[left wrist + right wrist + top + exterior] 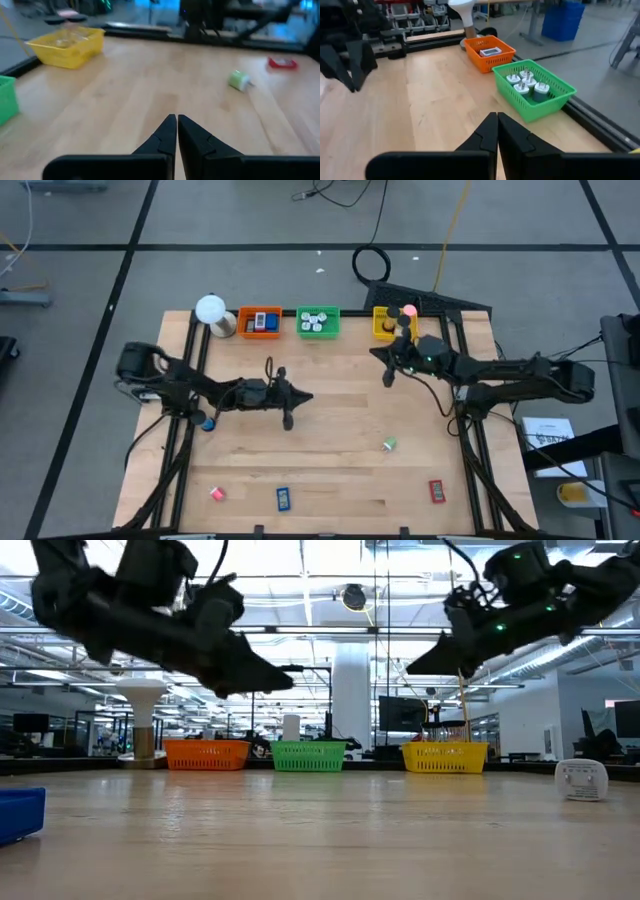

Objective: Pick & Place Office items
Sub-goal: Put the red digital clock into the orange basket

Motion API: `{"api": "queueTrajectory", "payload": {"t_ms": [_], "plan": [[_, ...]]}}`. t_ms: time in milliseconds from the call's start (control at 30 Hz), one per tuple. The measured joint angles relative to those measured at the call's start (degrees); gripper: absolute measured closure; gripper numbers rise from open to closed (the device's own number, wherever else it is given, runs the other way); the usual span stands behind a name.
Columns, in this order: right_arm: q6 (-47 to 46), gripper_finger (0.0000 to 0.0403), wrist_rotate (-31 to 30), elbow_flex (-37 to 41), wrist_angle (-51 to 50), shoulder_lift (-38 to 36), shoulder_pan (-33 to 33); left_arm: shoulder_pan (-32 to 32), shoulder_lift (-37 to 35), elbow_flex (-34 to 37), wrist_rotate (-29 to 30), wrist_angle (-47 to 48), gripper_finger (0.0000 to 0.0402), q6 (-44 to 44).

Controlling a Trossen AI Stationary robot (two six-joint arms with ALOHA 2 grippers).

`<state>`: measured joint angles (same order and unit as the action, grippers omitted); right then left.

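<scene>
Wooden tabletop [330, 430] carries the loose office items along its near edge: a pink piece [217, 493], a blue flat rectangle [283, 498] with its long axis running near-to-far, and a red flat rectangle [437, 491] lying the same way. Farther in lies a small green-and-white plug [238, 80], on its side. Mid-table, the left gripper [300, 396] hovers with fingers pressed together, empty. The right gripper [377, 356], also closed and empty, hangs near the yellow tray [385, 322]. Along the far edge, the orange tray [490, 53] holds blue and red flat pieces, the green tray [536, 90] white plug-like bits, and the yellow tray small jars with black and pink lids [409, 310].
</scene>
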<state>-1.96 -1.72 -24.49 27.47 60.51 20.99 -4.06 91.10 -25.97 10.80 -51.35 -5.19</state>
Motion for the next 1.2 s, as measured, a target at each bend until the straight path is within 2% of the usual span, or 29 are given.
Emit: {"api": "queueTrajectory", "payload": {"t_ms": [133, 267, 333, 433, 533, 633, 867, 967, 1033, 1200], "plan": [[2.5, 0.0402, 0.2, 2.0, 2.5, -1.9, -0.1, -2.3, -4.8, -4.1, 0.0, 16.5, 0.0385, -2.4], [2.9, 0.0400, 0.2, 2.7, 2.6, -3.5, -0.1, -5.4, -5.3, -9.6, 2.7, 32.5, 0.0385, -7.4], [3.7, 0.0399, 0.3, 3.1, 2.4, -4.1, -0.1, -7.1, -4.8, -12.2, 5.1, 37.5, 0.0385, -8.6], [3.9, 0.0400, 0.6, 3.4, 2.4, -4.5, -0.2, -9.2, -3.9, -14.1, 7.9, 39.4, 0.0385, -8.9], [2.6, 0.0402, 1.9, 3.3, 2.2, -4.7, -0.8, -10.0, -2.6, -13.4, 9.3, 32.5, 0.0385, -8.9], [2.1, 0.0402, -0.1, 2.5, 0.6, -4.9, -3.1, -10.3, 0.2, -10.3, 9.6, 21.5, 0.0385, -7.3], [-4.3, 0.0402, -16.2, -3.1, -16.7, -5.0, -14.4, -6.5, 8.9, -6.0, 5.3, -0.7, 0.0385, -2.4], [-11.9, 0.0403, -21.3, -3.3, -20.3, -5.1, -20.2, -4.2, 12.5, -6.8, 2.6, -6.9, 0.0385, -1.3], [-19.0, 0.0403, -22.3, -3.3, -24.3, -5.1, -23.7, -2.6, 14.6, -7.7, -0.3, -9.8, 0.0385, -1.3], [-37.7, 0.0403, -24.2, -3.3, -34.8, -4.5, -30.7, -0.2, 18.3, -10.2, -6.7, -10.0, 0.0385, -1.4]]}}
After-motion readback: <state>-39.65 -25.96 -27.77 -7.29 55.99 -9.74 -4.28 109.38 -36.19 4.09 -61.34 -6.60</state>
